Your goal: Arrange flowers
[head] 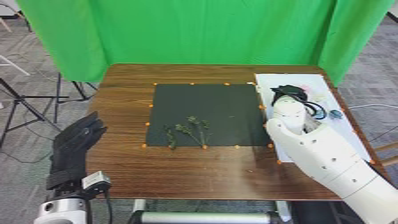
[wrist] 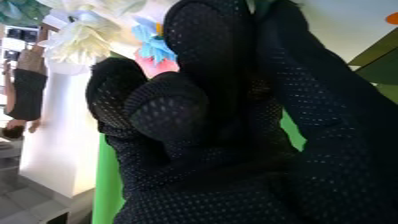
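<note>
In the head view my right hand (head: 289,94) is over the upper part of the white board (head: 289,80), right beside a pink flower (head: 306,89). A dark bluish round item (head: 335,114) lies nearer the board's right edge. Green sprigs (head: 188,129) rest on the lower half of the dark mat (head: 209,100). Off the table's left side, my left hand (head: 78,135) is nearly closed. In the right wrist view, white blossoms (wrist: 82,44), a blue flower (wrist: 153,37) and pink petals (wrist: 155,63) are beyond my right hand (wrist: 213,150); whether it holds a stem is hidden.
Small orange markers edge the mat and board. The brown table (head: 124,115) surrounds the mat, with a green curtain (head: 209,30) behind it. A black tripod (head: 44,97) stands on the floor at the left. Chair parts stand beyond the right edge.
</note>
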{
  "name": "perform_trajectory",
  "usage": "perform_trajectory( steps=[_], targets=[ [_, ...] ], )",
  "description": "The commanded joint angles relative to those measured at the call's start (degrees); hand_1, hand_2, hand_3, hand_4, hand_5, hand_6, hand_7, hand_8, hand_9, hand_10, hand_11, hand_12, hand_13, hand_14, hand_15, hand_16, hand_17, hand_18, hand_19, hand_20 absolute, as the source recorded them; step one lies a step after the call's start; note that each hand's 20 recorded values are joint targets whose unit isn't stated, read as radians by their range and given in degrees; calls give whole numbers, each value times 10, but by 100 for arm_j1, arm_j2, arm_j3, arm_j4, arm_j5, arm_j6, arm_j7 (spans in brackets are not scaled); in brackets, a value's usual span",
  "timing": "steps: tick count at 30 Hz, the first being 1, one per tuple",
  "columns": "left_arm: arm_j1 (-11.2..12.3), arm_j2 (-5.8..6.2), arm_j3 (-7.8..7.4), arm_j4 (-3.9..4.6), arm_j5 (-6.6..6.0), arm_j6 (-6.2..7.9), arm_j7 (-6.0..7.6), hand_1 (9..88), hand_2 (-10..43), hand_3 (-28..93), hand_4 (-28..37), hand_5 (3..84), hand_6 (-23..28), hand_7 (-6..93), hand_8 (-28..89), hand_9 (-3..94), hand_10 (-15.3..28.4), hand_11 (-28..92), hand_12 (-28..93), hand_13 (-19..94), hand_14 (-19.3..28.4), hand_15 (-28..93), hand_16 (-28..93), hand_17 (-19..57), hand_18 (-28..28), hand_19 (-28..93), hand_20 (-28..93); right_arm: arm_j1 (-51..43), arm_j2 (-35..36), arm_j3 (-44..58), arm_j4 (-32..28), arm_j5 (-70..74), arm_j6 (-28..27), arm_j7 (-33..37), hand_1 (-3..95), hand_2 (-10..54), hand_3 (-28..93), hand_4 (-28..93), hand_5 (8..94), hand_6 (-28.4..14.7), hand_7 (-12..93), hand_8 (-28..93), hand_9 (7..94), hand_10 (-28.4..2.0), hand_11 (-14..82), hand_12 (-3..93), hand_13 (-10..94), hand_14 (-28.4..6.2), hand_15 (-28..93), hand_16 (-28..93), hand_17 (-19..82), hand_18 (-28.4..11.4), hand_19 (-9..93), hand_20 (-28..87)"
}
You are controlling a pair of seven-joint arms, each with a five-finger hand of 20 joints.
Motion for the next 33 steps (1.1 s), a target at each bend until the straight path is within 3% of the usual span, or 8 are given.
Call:
perform_trajectory(
  steps=[1, 4, 7, 14, 16, 18, 27, 33],
  targets=[
    [54, -80, -30, 0, 35, 6, -15, 258, 52, 830, -202, 417, 112, 151, -108, 336, 196, 361, 58, 213, 258, 616, -172, -94, 209, 588, 27, -43, 96, -27, 3, -78, 280, -42, 517, -5, 717, -281, 789, -48, 289, 119, 822, -139, 476, 238, 835, -58, 712, 202, 551, -200, 932, 149],
    [96, -42, -44, -17, -4, 50, 11, 259, 53, 829, -204, 417, 112, 151, -108, 336, 197, 361, 58, 214, 257, 616, -172, -94, 209, 588, 27, -28, 129, 9, -72, -91, 375, -71, 516, -8, 722, -282, 791, -45, 290, 128, 828, -138, 477, 239, 838, -57, 712, 205, 554, -201, 932, 163],
    [121, 32, -20, -23, -97, 141, 132, 259, 53, 829, -203, 417, 112, 151, -109, 336, 196, 361, 58, 214, 257, 617, -172, -94, 210, 588, 27, 35, 178, 17, -217, -22, 526, -87, 513, -10, 730, -282, 796, -45, 283, 137, 834, -136, 478, 241, 842, -55, 713, 208, 555, -202, 932, 177],
    [188, 88, -51, -46, -101, 176, 180, 259, 53, 829, -203, 417, 112, 152, -109, 336, 196, 361, 58, 214, 257, 616, -172, -94, 209, 588, 27, 195, 245, -63, -593, -48, 805, -195, 505, -14, 749, -283, 813, -48, 268, 151, 845, -135, 482, 244, 854, -54, 713, 210, 561, -206, 932, 201],
    [209, 96, -89, -58, -57, 159, 136, 259, 53, 828, -203, 417, 112, 152, -109, 336, 196, 361, 58, 214, 257, 616, -172, -94, 209, 588, 27, 186, 241, -55, -752, -93, 870, -218, 506, -16, 752, -283, 818, -49, 263, 153, 848, -133, 483, 245, 858, -53, 713, 210, 565, -207, 932, 209],
    [234, 170, -92, -70, -124, 206, 192, 259, 53, 829, -203, 417, 112, 151, -109, 336, 196, 360, 58, 213, 256, 617, -172, -94, 209, 588, 27, 119, 227, -3, -946, -153, 894, -250, 505, -18, 757, -283, 823, -52, 258, 157, 852, -132, 484, 246, 861, -53, 713, 211, 566, -208, 932, 217],
    [326, 163, -211, -142, -24, 196, 78, 259, 53, 829, -202, 417, 113, 150, -109, 336, 196, 361, 58, 214, 257, 617, -172, -94, 209, 588, 27, -877, 152, 516, -2146, -207, 672, -442, 505, -24, 765, -282, 833, -51, 245, 171, 864, -133, 483, 248, 871, -52, 713, 214, 572, -216, 932, 241],
    [424, 76, -330, -178, 49, 124, -34, 259, 53, 829, -203, 417, 113, 150, -108, 335, 196, 362, 58, 213, 257, 616, -172, -94, 209, 588, 28, -1549, 46, 775, -2668, -135, 560, -331, 506, -27, 764, -278, 838, -52, 238, 175, 867, -134, 481, 249, 873, -55, 713, 216, 572, -219, 932, 252]
  ],
)
